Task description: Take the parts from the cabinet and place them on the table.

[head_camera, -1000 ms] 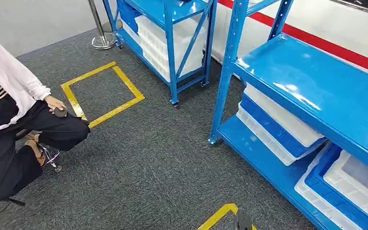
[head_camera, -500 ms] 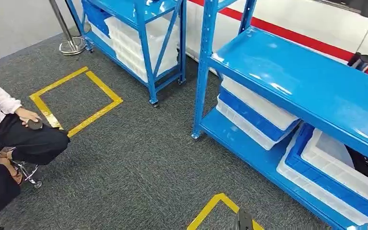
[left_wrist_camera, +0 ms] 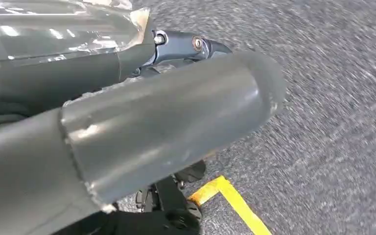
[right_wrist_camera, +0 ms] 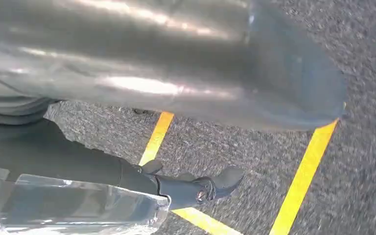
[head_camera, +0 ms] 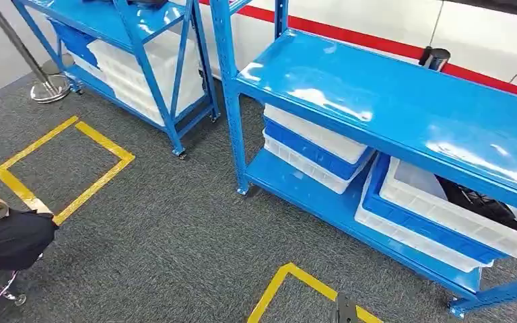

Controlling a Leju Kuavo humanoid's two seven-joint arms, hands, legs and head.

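Blue cabinet (head_camera: 404,114) across upper right of the head view; black parts (head_camera: 474,202) inside white bin (head_camera: 444,215), lower right shelf. Left hand (left_wrist_camera: 142,132) and right hand (right_wrist_camera: 176,63) over carpet, grasp impossible to tell.

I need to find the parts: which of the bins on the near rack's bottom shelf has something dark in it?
The white bin at the right end, stacked on a blue bin: dark parts show inside it. The stacked bins at the left end show none.
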